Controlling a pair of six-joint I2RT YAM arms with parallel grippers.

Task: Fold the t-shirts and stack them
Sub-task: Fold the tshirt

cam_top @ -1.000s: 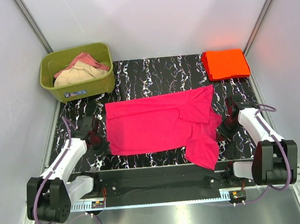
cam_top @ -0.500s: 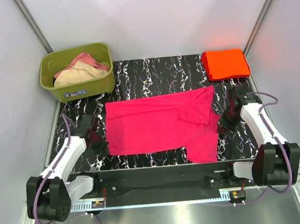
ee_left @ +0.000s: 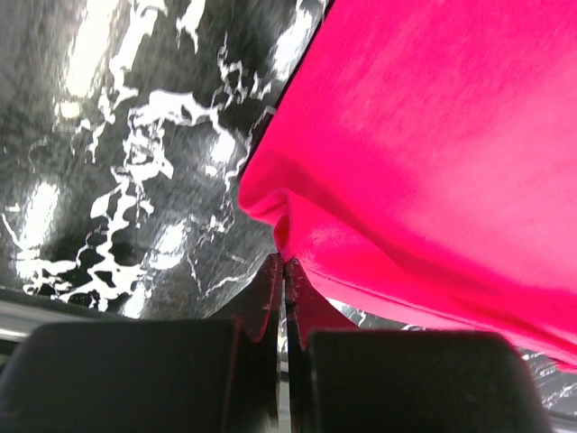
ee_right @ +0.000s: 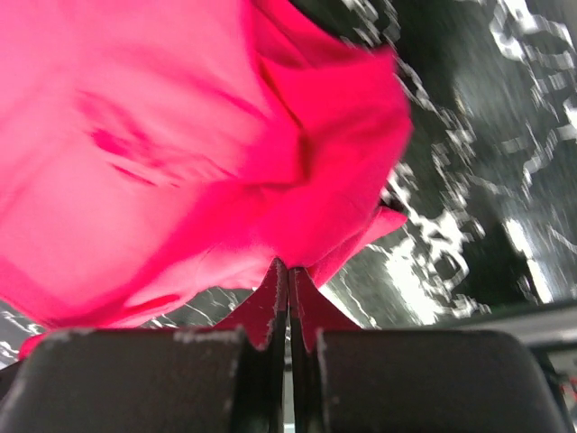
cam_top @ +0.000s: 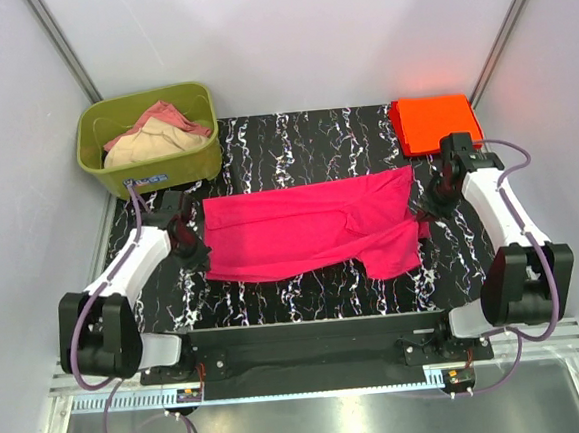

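Two tight grips from where I sat: left pincer pinched the left edge of the pink t-shirt, right pincer pinched a bunched fold at its right end. It lay spread across the middle of the surface; the orange-red t-shirt sat folded in the far right corner.

We reach both arms forward, low over the bench: our left arm slants inward to the right, our right arm inward to the left. Our left fingers and right fingers are each pinched tight on the pink shirt.
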